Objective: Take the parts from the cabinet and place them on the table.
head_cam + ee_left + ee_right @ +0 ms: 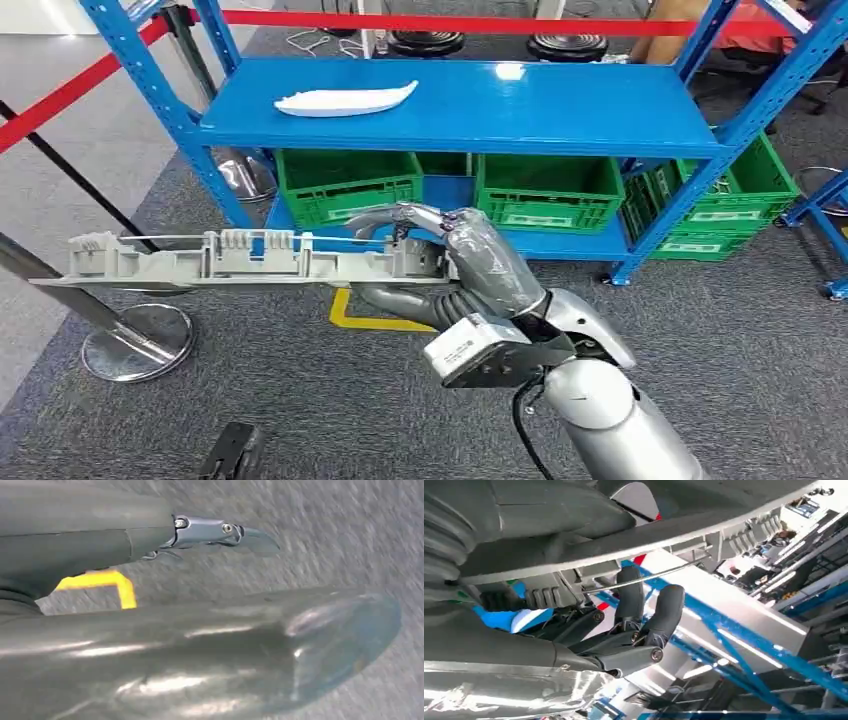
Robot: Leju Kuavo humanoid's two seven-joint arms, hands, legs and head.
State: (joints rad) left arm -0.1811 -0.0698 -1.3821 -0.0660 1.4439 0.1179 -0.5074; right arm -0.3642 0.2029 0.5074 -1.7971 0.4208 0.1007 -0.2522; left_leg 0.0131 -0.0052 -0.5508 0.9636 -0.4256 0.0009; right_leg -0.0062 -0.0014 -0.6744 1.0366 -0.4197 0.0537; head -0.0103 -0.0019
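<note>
In the head view the right hand (440, 255) is in the middle of the frame, in front of the blue cabinet (460, 110). It holds a long grey part (230, 262) at the part's right end. The part lies level and reaches from the hand to the left edge of the frame, above the grey carpet (740, 340). The fingers (385, 218) curl over the top edge of the part and the thumb is under it, so the part is pinched between them. In the right wrist view the dark fingers (669, 610) bend around a thin rod of the same part (704, 535).

A second part, a white curved piece (345, 100), lies on the upper shelf of the cabinet, in the upper left area of the shelf. It is well apart from the hand. On the lower shelf there are green crates (548, 190), standing side by side.

In the left wrist view the left hand (150, 630) is over the carpet, near a yellow floor mark (107, 582). One finger (220, 532) is stretched out straight and touches nothing. The picture is blurred, and it is not possible to tell how the other fingers lie.

A red barrier tape (470, 22) runs behind the cabinet in the upper part of the frame, and a round metal post base (135, 340) stands on the carpet at the lower left.
</note>
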